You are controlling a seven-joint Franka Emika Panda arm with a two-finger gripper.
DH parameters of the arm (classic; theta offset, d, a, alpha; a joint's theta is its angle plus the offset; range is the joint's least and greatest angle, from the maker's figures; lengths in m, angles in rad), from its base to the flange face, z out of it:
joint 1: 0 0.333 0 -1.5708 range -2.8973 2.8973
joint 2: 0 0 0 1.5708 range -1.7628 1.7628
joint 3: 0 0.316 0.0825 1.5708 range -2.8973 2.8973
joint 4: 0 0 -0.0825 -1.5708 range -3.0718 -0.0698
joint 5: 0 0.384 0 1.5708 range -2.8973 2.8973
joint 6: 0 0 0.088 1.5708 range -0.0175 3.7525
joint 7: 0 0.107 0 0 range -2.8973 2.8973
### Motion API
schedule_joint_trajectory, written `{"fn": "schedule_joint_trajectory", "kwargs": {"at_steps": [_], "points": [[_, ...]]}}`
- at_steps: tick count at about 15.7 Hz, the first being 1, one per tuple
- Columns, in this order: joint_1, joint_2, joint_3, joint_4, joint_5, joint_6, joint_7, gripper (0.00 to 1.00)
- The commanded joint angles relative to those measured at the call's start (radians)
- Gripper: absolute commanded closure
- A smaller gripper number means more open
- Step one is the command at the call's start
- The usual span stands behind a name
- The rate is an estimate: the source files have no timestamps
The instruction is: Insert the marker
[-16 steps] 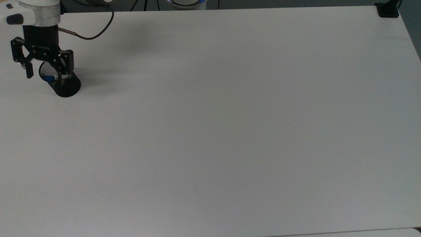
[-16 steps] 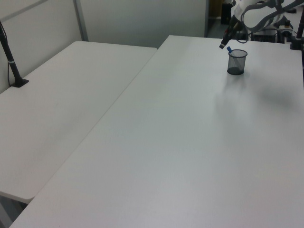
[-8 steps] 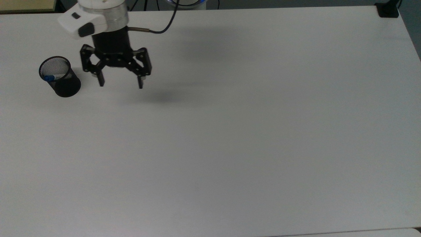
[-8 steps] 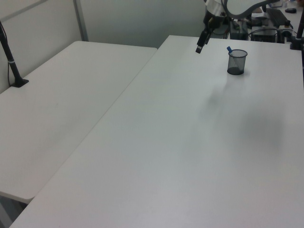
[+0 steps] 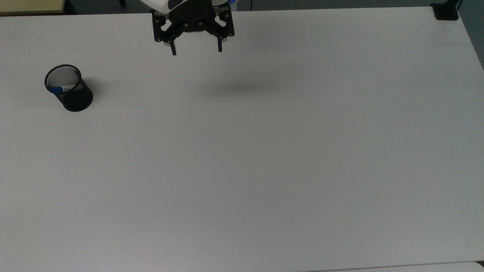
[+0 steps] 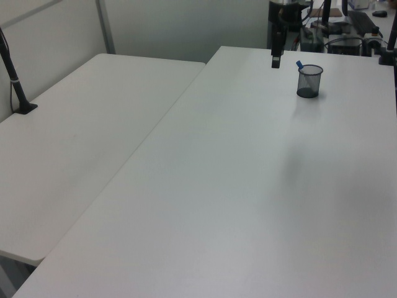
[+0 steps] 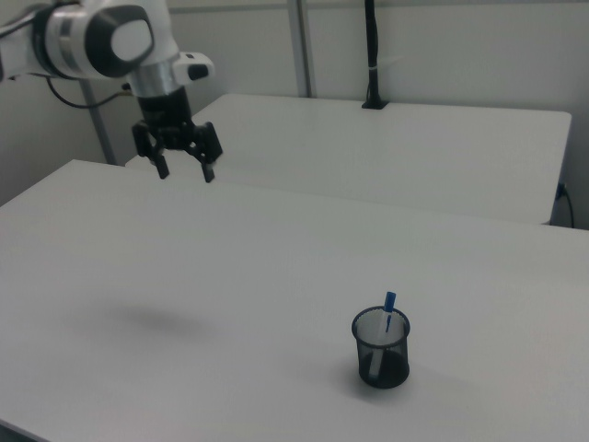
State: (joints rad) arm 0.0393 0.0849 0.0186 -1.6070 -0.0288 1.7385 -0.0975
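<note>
Standing tilted in black mesh cup [image 7: 381,348], marker [image 7: 387,313], blue end up. Gripper [image 5: 196,48] high over table [image 5: 264,151], well apart, fingers spread, empty.

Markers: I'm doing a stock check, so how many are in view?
1. The marker stands in the black mesh cup on the table, blue tip poking above the rim. Through the mesh no second one shows.

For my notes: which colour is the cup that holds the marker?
Black mesh. The cup shows best in the right view, with the marker standing inside.
</note>
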Motion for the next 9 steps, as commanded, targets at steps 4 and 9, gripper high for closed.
{"fn": "schedule_joint_trajectory", "kwargs": {"at_steps": [4, 9], "points": [[0.110, -0.077, -0.098, -0.023, -0.017, -0.102, 0.124, 0.00], [0.108, -0.076, -0.098, -0.021, -0.019, -0.102, 0.127, 0.00]]}}
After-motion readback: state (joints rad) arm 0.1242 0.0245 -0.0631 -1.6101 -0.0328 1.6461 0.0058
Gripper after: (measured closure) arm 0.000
